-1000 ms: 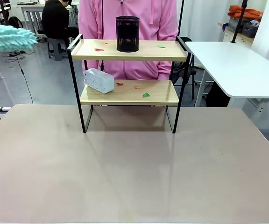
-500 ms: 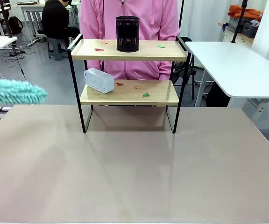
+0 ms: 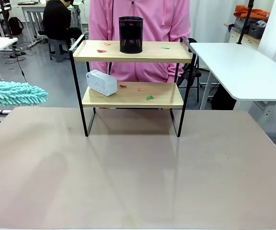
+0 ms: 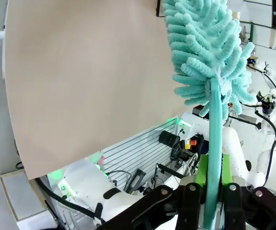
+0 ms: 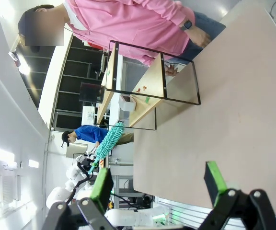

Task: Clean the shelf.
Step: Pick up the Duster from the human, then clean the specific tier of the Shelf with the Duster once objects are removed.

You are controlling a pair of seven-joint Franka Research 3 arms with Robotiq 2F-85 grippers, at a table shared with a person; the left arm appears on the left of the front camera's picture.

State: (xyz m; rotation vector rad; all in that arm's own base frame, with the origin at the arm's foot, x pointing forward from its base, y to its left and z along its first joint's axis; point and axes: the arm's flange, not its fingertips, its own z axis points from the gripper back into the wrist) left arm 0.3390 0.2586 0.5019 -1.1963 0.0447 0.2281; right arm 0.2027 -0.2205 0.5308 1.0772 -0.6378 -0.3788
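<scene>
Front view: the shelf stands on the tan table, with a person in a pink top directly behind the shelf. On the shelf's upper board stand a black mesh cup and coloured paper scraps. On its lower board lie a white box and more scraps. Well to the left of the shelf, level with its lower board, hangs a teal duster. Left wrist view: the left gripper pinches the duster's handle between its green pads. Right wrist view: the right gripper has its jaws spread wide with nothing between them, far from the shelf.
</scene>
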